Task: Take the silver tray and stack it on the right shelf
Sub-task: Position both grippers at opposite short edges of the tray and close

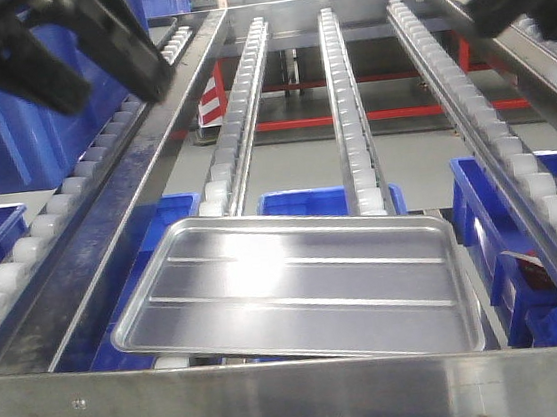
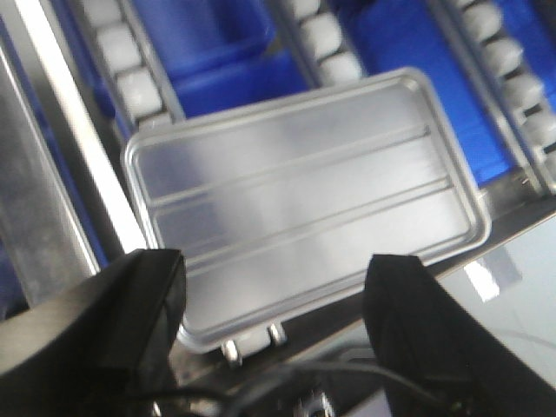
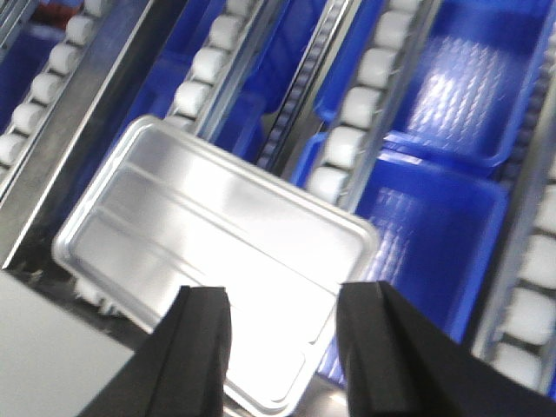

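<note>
Exterior front-facing view: the silver tray [image 1: 298,287] lies skewed on the right shelf [image 1: 99,400]. The left gripper [image 2: 274,291] and right gripper [image 3: 282,326] gape empty. A nudge might drop the tray between rails.

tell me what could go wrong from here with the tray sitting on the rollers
1. The silver tray lies skewed against the front bar, so anything stacked on it may sit crooked.
2. Its ends reach past the roller rails under it; a push there could tip it toward the blue bins below.
3. The left tool and right tool hang open near it; a low move could knock it.
</note>
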Motion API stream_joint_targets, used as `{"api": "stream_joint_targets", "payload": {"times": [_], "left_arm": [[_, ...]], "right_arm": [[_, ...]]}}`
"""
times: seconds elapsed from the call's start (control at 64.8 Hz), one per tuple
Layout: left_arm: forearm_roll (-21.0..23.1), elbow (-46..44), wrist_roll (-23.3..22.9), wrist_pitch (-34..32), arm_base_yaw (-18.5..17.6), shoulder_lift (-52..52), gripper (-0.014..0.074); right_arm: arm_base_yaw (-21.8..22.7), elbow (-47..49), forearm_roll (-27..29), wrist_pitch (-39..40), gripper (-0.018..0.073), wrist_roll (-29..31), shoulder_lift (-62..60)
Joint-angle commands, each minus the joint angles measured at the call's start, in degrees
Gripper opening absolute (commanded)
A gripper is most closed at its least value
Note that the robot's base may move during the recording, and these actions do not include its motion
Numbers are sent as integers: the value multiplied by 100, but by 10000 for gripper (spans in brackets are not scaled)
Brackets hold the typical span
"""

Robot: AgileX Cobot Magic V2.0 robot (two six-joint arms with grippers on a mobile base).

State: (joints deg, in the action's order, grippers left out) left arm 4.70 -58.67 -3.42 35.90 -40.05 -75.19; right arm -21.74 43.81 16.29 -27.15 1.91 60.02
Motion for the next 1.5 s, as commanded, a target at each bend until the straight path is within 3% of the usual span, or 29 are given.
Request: {"api": "stream_joint_targets", "payload": {"times": [0.0,0.108,0.262,0.618,1.482], "left_arm": [[39,-674,-303,439,76,-375,349],[-301,-1199,-784,983,99,-1016,349],[-611,-1655,-1283,1054,88,-1719,349],[-1489,-1926,-2266,1298,88,-2409,349],[-1482,-1926,-2348,1066,155,-3042,349]], "right_arm": [[-28,397,91,86,408,-292,263],[-28,525,91,-140,408,-639,712],[-28,604,84,-310,406,-1261,1419],[-28,604,67,-119,406,-1372,2542],[-16,604,67,134,406,-1372,2967]]}}
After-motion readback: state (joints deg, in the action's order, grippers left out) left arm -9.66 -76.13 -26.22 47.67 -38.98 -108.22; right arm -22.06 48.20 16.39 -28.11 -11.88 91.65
